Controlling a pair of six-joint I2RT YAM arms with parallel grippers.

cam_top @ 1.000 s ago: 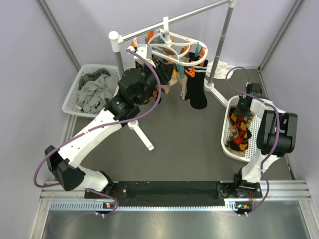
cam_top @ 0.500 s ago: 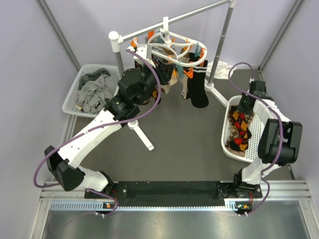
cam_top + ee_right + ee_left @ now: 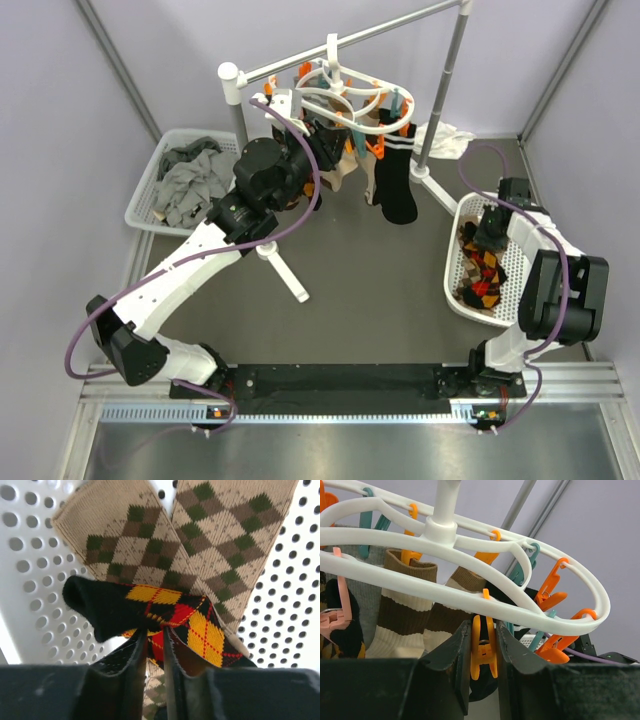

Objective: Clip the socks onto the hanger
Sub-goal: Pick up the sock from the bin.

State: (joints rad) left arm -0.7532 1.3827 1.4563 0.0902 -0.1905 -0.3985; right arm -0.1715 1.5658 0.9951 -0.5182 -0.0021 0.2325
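The white oval hanger [image 3: 340, 95] [image 3: 470, 592] hangs from the rail, with orange and teal clips under its ring. My left gripper [image 3: 318, 142] [image 3: 482, 635] is shut on one orange clip [image 3: 483, 647], squeezing its handles. Brown-and-cream striped socks [image 3: 405, 615] and a black sock [image 3: 397, 185] hang from other clips. My right gripper [image 3: 490, 225] [image 3: 155, 635] is down in the white basket [image 3: 452, 260] [image 3: 40, 580], opening slightly at a fold of a black argyle sock [image 3: 165, 610] with yellow and red diamonds. Tan argyle socks [image 3: 200, 535] lie beneath it.
The white-and-silver rail stand [image 3: 330, 50] crosses the back, its right pole [image 3: 447, 80] beside the sock basket. One stand foot [image 3: 285, 270] reaches toward the table's middle. A second white basket with plain grey socks [image 3: 185, 180] sits at the left.
My right wrist moved toward the basket's near end and rose a little, staying low over the sock pile. The left arm barely moved, still gripping the clip.
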